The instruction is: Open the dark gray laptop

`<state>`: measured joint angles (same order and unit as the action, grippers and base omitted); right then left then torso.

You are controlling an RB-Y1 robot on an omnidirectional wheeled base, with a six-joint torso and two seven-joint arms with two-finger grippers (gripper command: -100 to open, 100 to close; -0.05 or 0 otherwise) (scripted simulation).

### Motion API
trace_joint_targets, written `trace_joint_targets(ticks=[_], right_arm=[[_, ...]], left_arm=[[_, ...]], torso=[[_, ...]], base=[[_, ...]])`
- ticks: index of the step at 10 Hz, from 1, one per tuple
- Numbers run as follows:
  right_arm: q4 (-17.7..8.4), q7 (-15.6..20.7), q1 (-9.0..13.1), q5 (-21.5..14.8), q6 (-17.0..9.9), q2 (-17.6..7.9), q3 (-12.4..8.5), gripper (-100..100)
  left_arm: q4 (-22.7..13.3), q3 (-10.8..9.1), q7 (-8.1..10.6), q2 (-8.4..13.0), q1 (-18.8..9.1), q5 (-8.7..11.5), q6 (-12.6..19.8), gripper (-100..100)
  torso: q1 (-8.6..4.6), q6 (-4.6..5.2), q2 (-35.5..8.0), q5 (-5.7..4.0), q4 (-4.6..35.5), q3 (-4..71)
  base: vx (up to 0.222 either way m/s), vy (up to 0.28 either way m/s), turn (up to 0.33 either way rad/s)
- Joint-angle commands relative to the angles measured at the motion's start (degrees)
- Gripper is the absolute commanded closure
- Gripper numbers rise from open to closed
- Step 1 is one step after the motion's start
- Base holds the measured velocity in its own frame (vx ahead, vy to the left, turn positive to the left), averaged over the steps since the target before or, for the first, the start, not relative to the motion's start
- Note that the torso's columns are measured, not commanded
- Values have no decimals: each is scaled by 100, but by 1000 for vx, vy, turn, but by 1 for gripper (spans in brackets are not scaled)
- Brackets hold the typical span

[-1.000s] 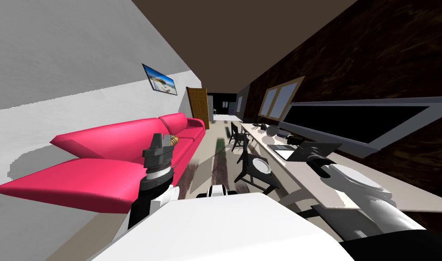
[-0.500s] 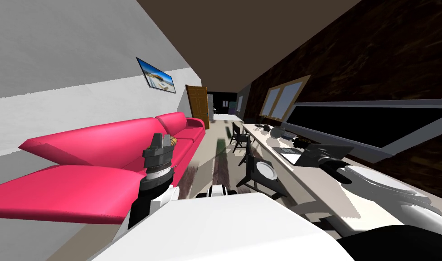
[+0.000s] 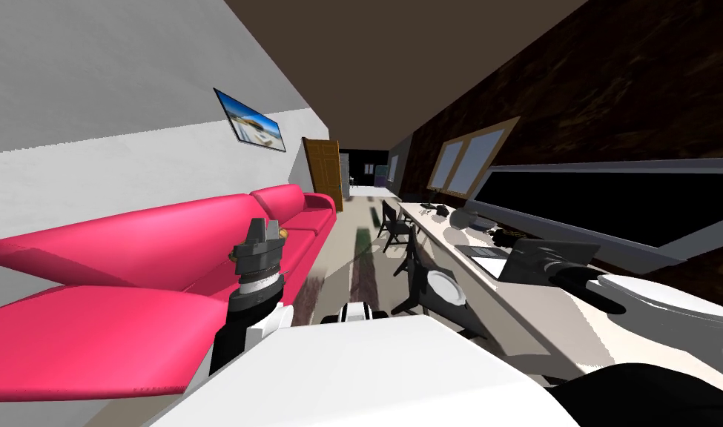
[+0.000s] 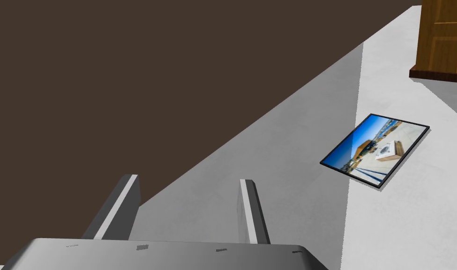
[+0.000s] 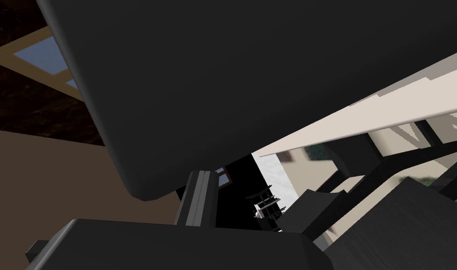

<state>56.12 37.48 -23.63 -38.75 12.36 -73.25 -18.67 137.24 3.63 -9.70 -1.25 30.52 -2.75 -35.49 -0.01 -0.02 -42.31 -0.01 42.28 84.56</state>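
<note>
Laptop, dark gray, sits on the long pale table with its lid raised partway. Its flat keyboard half lies on the far side of the lid from our right fingers.

Head view, left to right:
- Pink sofa.
- Left gripper is upright in front of the sofa and well apart from the laptop. Its two fingers are spread with nothing between them.
- Dark chair stands between the left fingers and the table.
- Our right arm reaches to the laptop's lid.

Right wrist view: the right gripper has both fingers pressed together. Their tips are in plain view near the lid's rounded corner, and the lid's dark face spreads just over them. We cannot tell whether the fingers touch the lid.
</note>
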Motion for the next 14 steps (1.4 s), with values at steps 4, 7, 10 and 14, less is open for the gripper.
trace_joint_targets(ticks=[4, 7, 10, 14], right_arm=[[-447, -269, -420, 200, 247, -651, 89, -100], [-426, -255, -396, 191, 238, -614, 108, -100], [-506, -391, -698, 176, 487, -868, 233, 100], [-617, -571, -1101, 155, 820, -1204, 400, 100]], left_arm=[[0, 0, 0, 0, -1, 0, 0, 0], [0, 0, 0, 0, -1, 0, 0, 0], [0, 0, 0, 0, 0, 0, 0, 0], [0, 0, 0, 0, 0, 0, 0, 0]], torso=[[-7, 2, -18, -2, 6, -11], [-4, 1, -8, 0, 2, -4], [3, 4, 23, 2, -4, 12], [2, 2, -3, 1, 2, -3]], base=[[109, 40, -18], [61, 20, -15], [102, 5, -39], [152, 6, -36]])
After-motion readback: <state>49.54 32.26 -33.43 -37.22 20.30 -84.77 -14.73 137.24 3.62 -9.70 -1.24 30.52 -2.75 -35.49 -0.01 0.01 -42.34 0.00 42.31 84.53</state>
